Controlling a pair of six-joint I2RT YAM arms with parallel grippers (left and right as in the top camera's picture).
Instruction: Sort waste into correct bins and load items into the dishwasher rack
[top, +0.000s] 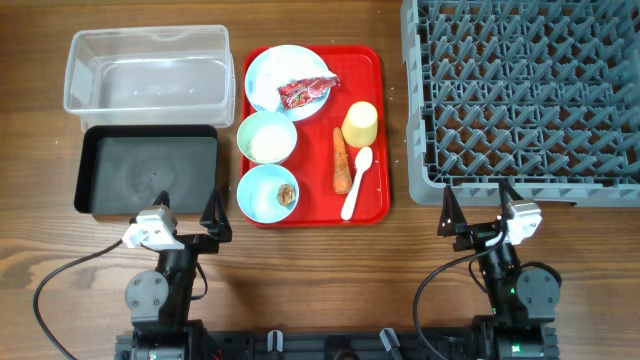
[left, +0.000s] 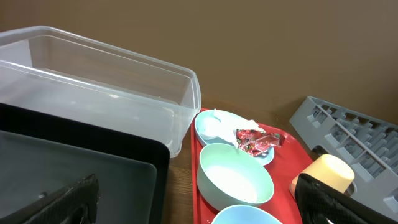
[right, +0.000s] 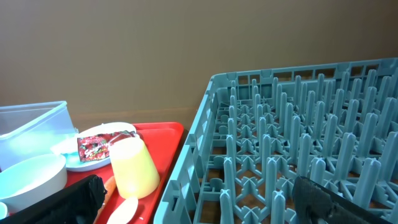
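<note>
grey rack (top: 520, 95) at bench (top: 320, 270) right, just ahead of right tool (top: 478, 207), wide, empty | clear tub (top: 148, 70) beyond black tray (top: 148, 172), just ahead of left tool (top: 188, 212), wide, empty | red tray (top: 318, 170) between | plate (top: 268, 70) bearing wrapper (top: 305, 90)

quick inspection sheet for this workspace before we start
surface: wooden table
job's things: red tray holds plate with snack wrapper, pale bowl, blue bowl, yellow cup, carrot, white spoon; clear tub, black tray and dishwasher rack empty
clutter: nothing seen
claws: left claw and right claw open, holding nothing
cables: black cable beside each arm
surroundings: brown wall behind
</note>
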